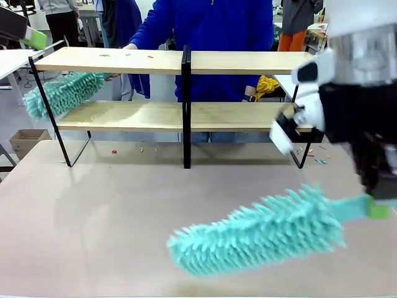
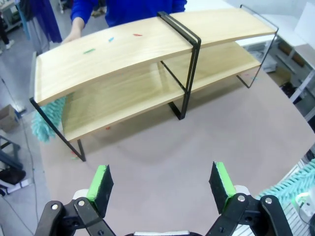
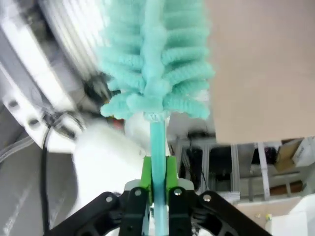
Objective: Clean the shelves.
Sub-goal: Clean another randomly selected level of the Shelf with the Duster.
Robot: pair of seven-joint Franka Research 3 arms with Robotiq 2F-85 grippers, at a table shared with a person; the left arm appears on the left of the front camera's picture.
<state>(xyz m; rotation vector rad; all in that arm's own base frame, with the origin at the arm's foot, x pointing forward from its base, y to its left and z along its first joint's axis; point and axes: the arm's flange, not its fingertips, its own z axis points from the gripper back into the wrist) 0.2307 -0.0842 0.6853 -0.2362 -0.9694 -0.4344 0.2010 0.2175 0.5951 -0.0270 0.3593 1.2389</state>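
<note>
The shelves [image 1: 124, 61], four pale boards in a black frame, stand on your beige table [image 1: 93, 211], with a person [image 1: 211, 31] in blue behind them. In front of them your right gripper [image 1: 379, 209] pinches a teal duster [image 1: 260, 233]. From the left wrist, your left gripper [image 2: 162, 179] gapes before the shelves. From the right wrist, green pads [image 3: 146, 172] clamp the duster's handle.

Bright, even indoor light. Soft shadows on table [image 1: 93, 205] directly under shelves [image 1: 124, 115], so light falls from above. Faint sheen on table in front of shelves. Duster [image 1: 254, 239] in front of shelves and white arm [image 1: 360, 56] right of shelves motion-blurred. Left wrist view bows shelves' boards. Right wrist view soft, duster fuzzy.
</note>
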